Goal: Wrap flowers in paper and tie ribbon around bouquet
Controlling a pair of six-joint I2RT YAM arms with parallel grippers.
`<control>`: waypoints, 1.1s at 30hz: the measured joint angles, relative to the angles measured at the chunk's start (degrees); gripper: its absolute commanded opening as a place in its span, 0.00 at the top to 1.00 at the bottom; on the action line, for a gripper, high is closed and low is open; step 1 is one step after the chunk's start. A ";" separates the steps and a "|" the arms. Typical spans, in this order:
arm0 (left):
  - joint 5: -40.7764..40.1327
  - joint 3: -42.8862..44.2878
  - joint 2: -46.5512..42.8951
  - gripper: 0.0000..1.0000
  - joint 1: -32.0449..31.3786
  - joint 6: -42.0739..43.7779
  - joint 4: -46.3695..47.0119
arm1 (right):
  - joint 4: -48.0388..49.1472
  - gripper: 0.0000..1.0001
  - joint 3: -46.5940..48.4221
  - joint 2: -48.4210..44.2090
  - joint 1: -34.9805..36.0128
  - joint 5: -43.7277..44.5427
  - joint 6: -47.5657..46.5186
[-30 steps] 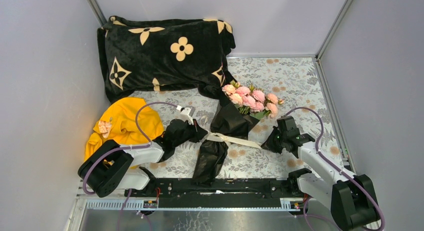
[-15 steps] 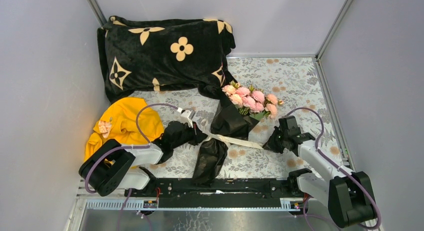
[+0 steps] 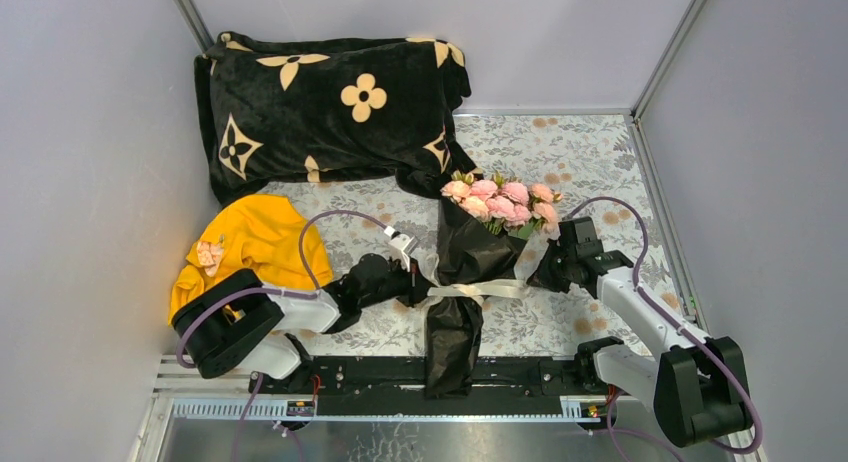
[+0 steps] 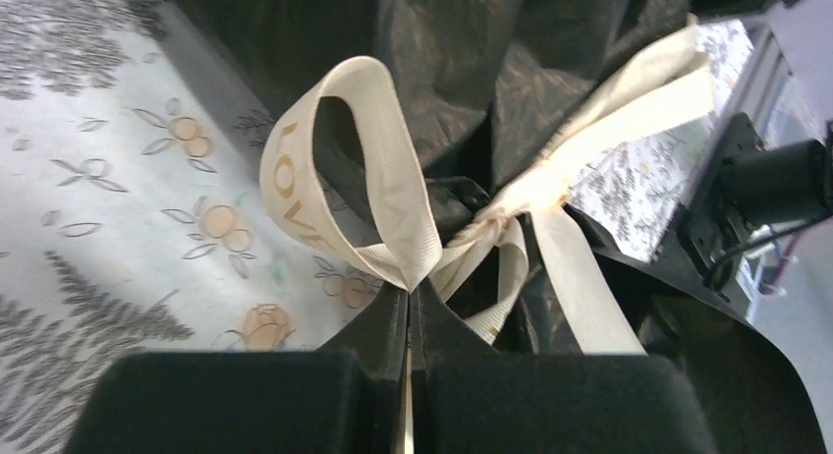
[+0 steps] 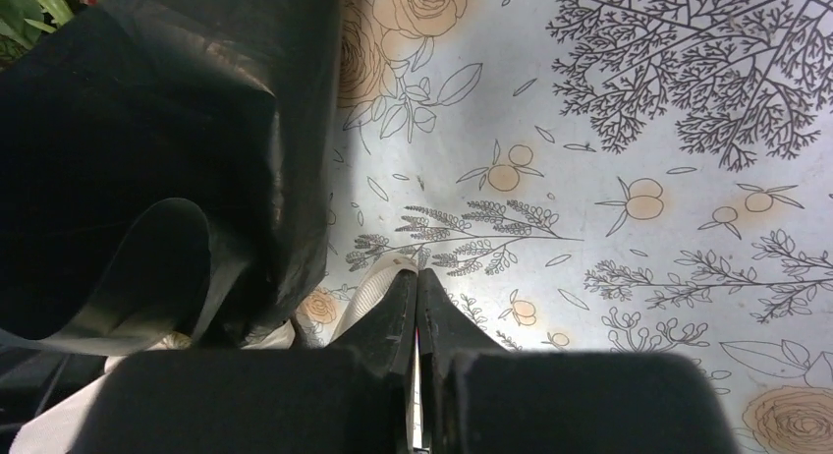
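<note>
1. You have one bouquet of pale pink roses in crinkled black paper [image 3: 470, 252] at the centre of the frame. Its blooms are too bunched to count exactly.
2. One cream-beige fabric ribbon [image 3: 478, 291].
3. One thick black plush blanket with tan flower marks [image 3: 330, 112], upper left.
4. One yellow cloth garment [image 3: 255, 247], left of centre.
5. Two black two-finger grippers: the left gripper [image 3: 413, 280] and the right gripper [image 3: 540, 279].
6. One grey floral-printed table cover [image 3: 590, 152].

Bouquet [image 3: 468, 254] on the table [image 3: 590, 152], ribbon [image 3: 480, 290] around its middle, blanket [image 3: 330, 107] behind, cloth garment [image 3: 250, 244] to the left
</note>
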 measured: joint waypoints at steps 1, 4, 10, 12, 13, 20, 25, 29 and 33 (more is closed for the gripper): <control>-1.09 0.13 -0.31 0.90 0.11 0.13 -0.63 | -0.02 0.98 0.00 -0.35 0.00 -0.04 -0.09; -4.17 0.26 -2.75 0.58 1.49 0.90 -3.96 | -0.52 0.99 -0.02 -0.66 0.00 -0.13 -0.42; -8.39 1.05 -10.86 0.40 4.72 2.75 -14.75 | -1.38 1.00 0.00 -1.09 0.00 -0.70 -1.31; -8.66 2.01 -13.46 0.38 6.25 3.28 -19.08 | -1.36 1.00 0.09 -1.38 0.00 -1.92 -1.46; -8.72 2.56 -14.60 0.38 7.13 3.61 -20.96 | -1.22 1.00 0.11 -1.38 0.00 -2.56 -1.51; 0.09 5.53 -26.16 0.47 14.53 14.38 -31.45 | -1.16 1.00 0.66 -1.27 0.00 -6.38 -2.16; 23.21 7.19 -37.46 0.41 15.87 51.41 -38.27 | -1.16 1.00 1.81 -1.25 0.00 -7.82 -2.97; 32.54 10.54 -34.82 0.26 14.97 80.70 -48.68 | -0.96 1.00 1.97 -1.22 0.00 -8.20 -3.37; 34.75 12.92 -27.87 0.25 10.27 93.81 -52.70 | -0.83 1.00 1.97 -1.22 0.02 -8.66 -3.43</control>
